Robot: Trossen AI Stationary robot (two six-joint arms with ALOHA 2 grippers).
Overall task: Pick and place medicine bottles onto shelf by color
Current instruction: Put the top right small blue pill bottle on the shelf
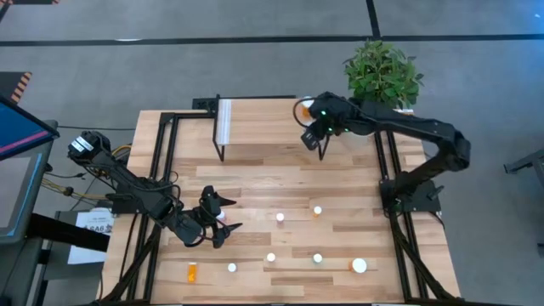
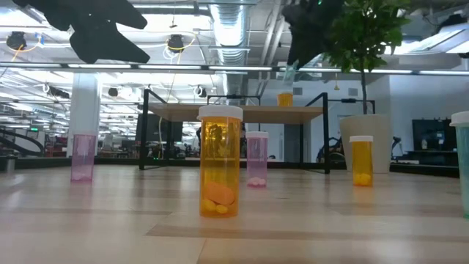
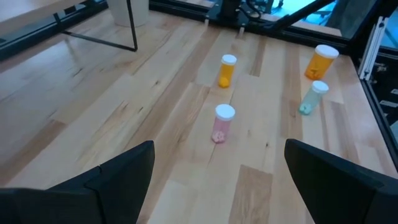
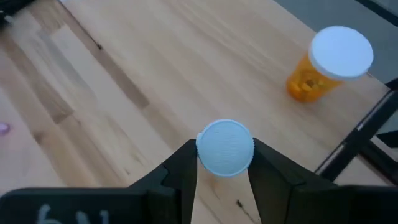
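My right gripper (image 1: pixel 320 143) hangs over the right end of the light-wood shelf (image 1: pixel 263 119), shut on a small white-capped bottle (image 4: pixel 225 147). Its pale green body (image 2: pixel 289 72) shows in the low view. An orange bottle (image 4: pixel 323 68) stands upright on the shelf close by. My left gripper (image 1: pixel 218 223) hovers open above the table's left middle, with nothing between its fingers (image 3: pixel 118 180). Ahead of it a pink bottle (image 3: pixel 222 122) and an orange bottle (image 3: pixel 227 70) stand on the table. My right gripper pinches the bottle at its top, one finger (image 4: pixel 180 171) on each side of the white cap (image 4: pixel 225 147). The fingers come slanting down from above. The bottle hangs upright, lifted clear above the shelf top.
Several more bottles stand on the near half of the table, among them a big orange one (image 3: pixel 322 61), a green one (image 3: pixel 313 98) and an orange one lying at the near left (image 1: pixel 191 272). A potted plant (image 1: pixel 382 72) stands at the far right.
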